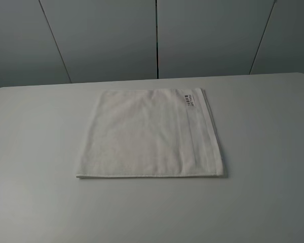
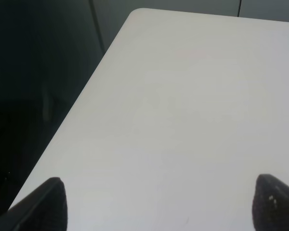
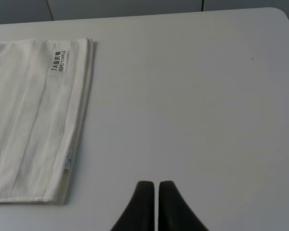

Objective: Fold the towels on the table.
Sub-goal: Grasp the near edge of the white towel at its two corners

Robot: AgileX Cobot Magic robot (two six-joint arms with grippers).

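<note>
Right wrist view: right gripper [image 3: 156, 185] together and empty, towel [image 3: 33, 120] off beside it, left wrist view: left gripper [image 2: 159, 180] spread wide; catching only the top layer could spoil the fold.

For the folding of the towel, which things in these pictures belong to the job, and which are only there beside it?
Of the job:
white towel, lying on the table
table
left pincer, open
right pincer, shut, holding nothing

Not of the job:
grey wall panels behind the table
</note>
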